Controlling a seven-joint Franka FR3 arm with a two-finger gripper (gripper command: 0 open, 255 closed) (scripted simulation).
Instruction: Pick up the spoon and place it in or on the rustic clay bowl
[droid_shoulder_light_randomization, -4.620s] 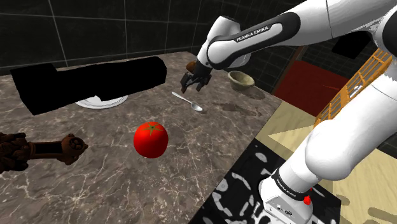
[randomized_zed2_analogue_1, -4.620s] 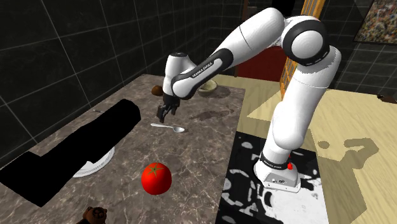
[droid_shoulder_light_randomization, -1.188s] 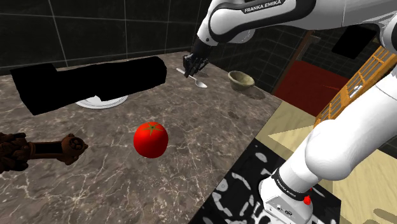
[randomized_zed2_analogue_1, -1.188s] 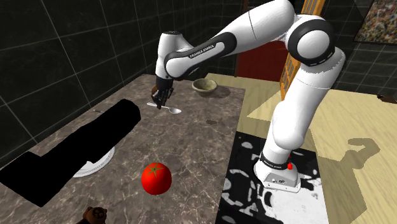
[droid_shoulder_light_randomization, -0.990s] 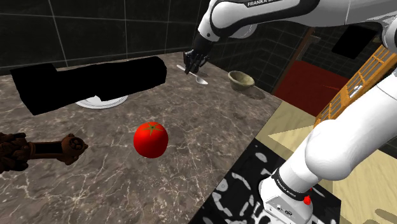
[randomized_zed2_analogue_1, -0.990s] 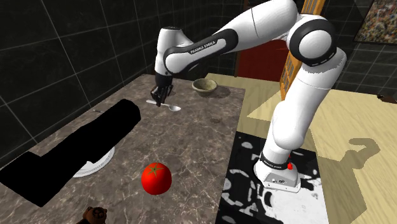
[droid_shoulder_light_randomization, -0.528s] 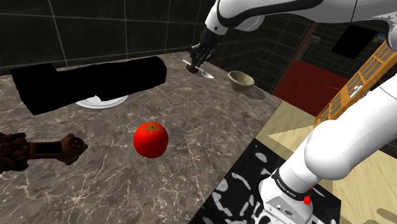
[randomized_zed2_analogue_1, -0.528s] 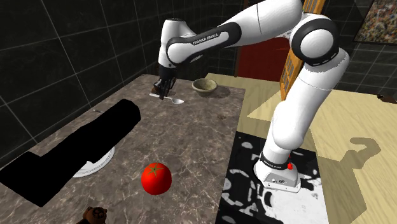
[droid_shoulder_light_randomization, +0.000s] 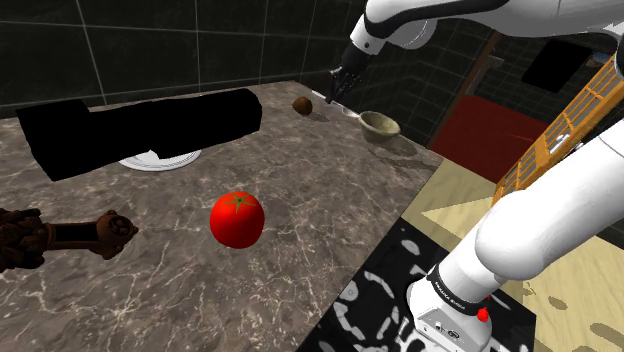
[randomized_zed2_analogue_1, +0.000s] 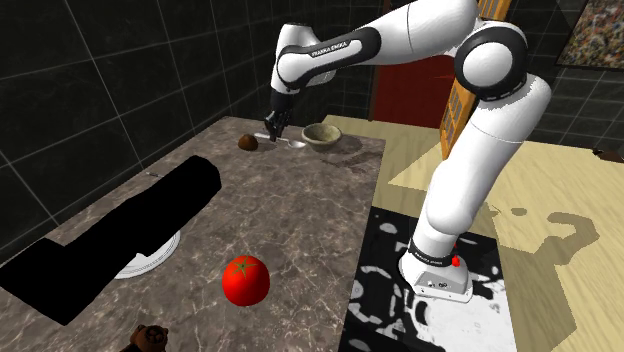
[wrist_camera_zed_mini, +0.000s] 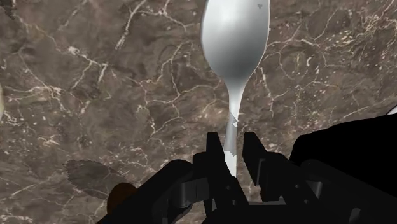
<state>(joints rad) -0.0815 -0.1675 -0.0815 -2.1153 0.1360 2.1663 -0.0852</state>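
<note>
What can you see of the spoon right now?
The spoon is plain silver-grey and looks like metal, with an oval scoop narrowing to a thin handle. The gripper is shut on the handle, its fingers clasping it just past the neck and hiding the rest. The scoop points away from the hand. The spoon hangs over the marble counter, and only the fingers touch it. In the second exterior view it sits beside the beige bowl, short of its rim.
</note>
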